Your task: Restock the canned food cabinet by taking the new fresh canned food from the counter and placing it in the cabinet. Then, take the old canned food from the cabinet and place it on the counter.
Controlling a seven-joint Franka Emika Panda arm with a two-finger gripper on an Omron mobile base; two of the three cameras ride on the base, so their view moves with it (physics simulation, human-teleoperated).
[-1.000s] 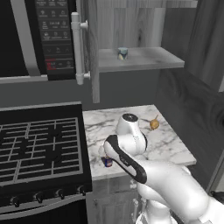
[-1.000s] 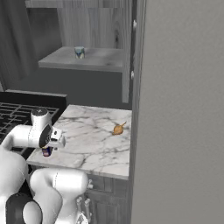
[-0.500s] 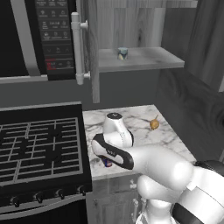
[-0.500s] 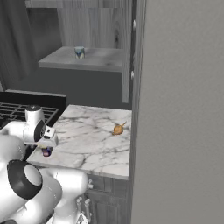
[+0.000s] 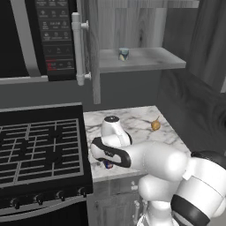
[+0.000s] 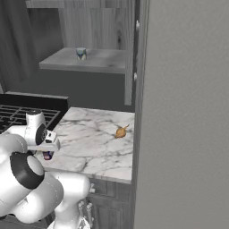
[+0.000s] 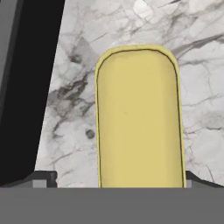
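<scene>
The new fresh canned food (image 7: 138, 118) stands near the counter's (image 7: 131, 22) front left corner, and the hand view looks down on its yellow top. My gripper (image 7: 116, 179) is open and lowered over it, one fingertip (image 7: 43, 178) on each side, with a gap on the left. Under the hand, the can's dark label (image 5: 107, 164) (image 6: 47, 155) peeks out below the gripper (image 5: 106, 160) (image 6: 45, 150). The old canned food (image 5: 123, 54) (image 6: 81, 53) stands on the shelf (image 5: 150, 61) of the canned food cabinet, whose door (image 5: 92, 48) is open.
An orange round thing (image 5: 155, 125) (image 6: 121, 132) lies on the counter (image 5: 137, 121) toward the back right. The black gas stove (image 5: 39, 145) borders the counter's left edge. The microwave (image 5: 48, 35) hangs left of the cabinet door's white bar handle (image 5: 77, 48).
The hand has swung left and down toward the counter's front left corner, settling over the yellow can. The cans and the orange thing have not moved.
</scene>
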